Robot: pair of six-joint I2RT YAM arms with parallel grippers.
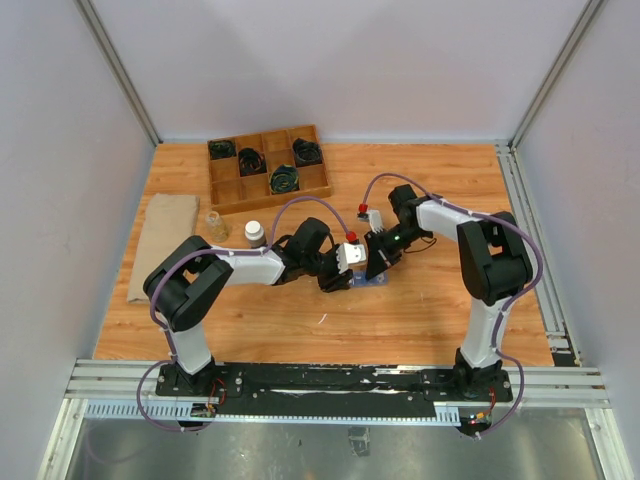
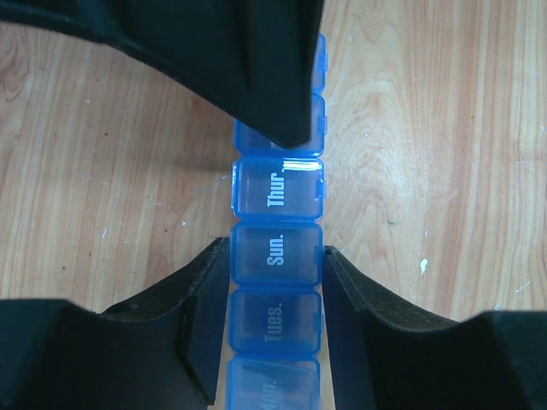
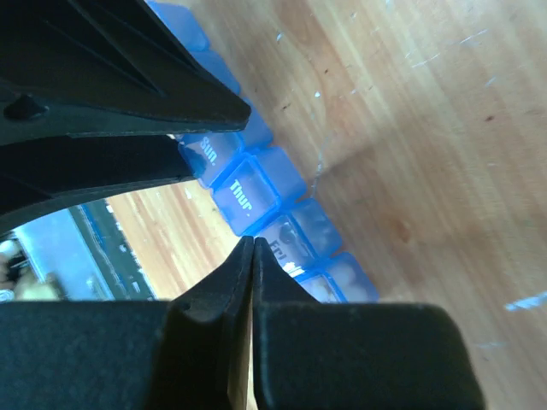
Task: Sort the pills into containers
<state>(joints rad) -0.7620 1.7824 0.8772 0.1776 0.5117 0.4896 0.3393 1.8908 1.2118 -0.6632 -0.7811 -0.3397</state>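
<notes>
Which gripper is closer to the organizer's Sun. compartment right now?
Left. The left gripper clamps the pill organizer with a finger on each side of the Sun. compartment; the right gripper is shut, tips at the Fri. compartment, past Thur.

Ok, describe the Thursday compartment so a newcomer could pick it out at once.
Near the middle of the wooden table lies a blue pill organizer strip. The left gripper clasps it at the lid marked Sun.; the Thursday compartment is the next one past its grip, the only lid reading Thur.
</notes>
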